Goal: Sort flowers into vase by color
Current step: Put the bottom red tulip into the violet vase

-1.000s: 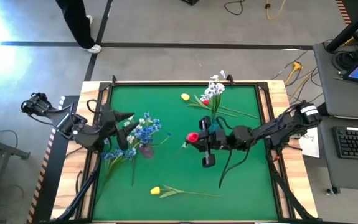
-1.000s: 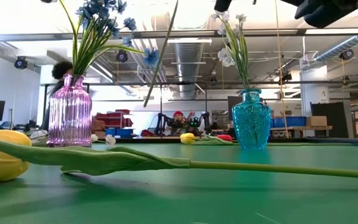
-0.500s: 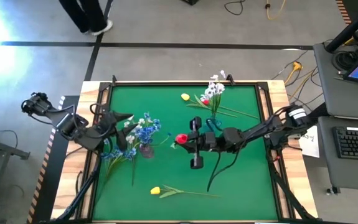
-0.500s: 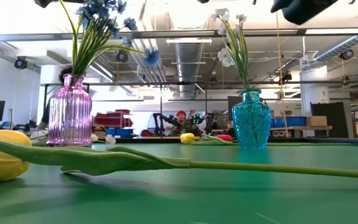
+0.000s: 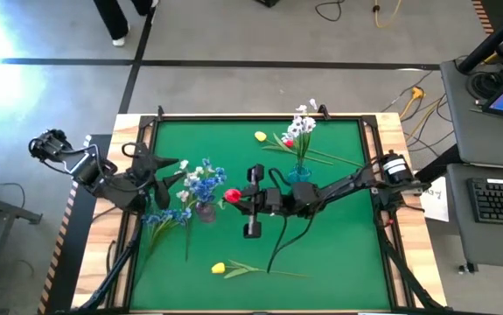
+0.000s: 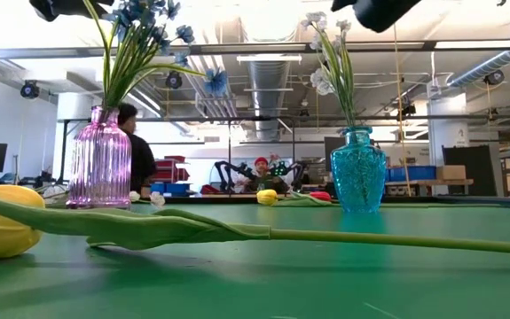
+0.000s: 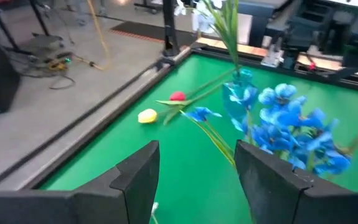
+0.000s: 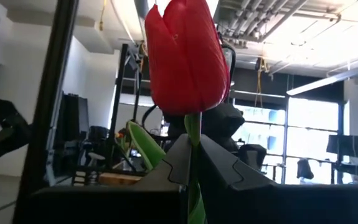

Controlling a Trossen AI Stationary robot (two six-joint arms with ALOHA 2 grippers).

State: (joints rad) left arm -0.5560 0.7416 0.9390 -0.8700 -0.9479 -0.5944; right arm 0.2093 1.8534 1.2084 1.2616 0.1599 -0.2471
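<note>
My right gripper [image 5: 241,198] is shut on a red tulip [image 5: 232,197] above the table's middle, just right of the pink vase [image 5: 204,208]. That vase holds blue flowers [image 5: 203,182]. My left gripper [image 5: 171,166] is open and empty, left of the blue flowers and above them. A teal vase [image 5: 299,175] holds white flowers [image 5: 303,127]. More blue flowers [image 5: 165,217] lie on the mat by the pink vase. A yellow tulip [image 5: 219,268] lies near the front edge. A yellow bud [image 5: 260,136] and a red bud [image 5: 288,142] lie at the far side. My right gripper pinches the red tulip's green stem [image 8: 191,134] just below the bud [image 8: 188,56], between its two fingers. The fingers reach tilted upward from the table's right. The bud sticks out past the fingertips toward the pink vase. The long stem [image 5: 279,247] runs down from the fingers, clear of the table.
The green mat [image 5: 338,262] has a raised frame all round. The yellow tulip's long stem [image 6: 325,237] lies across the front of the mat. A person [image 6: 135,159] stands in the room beyond the table.
My right gripper has carried the red tulip toward the table's left, from beside the teal vase to just right of the pink vase, and the trailing stem has gone with it. The tulip's stem has gone up out of the low view.
</note>
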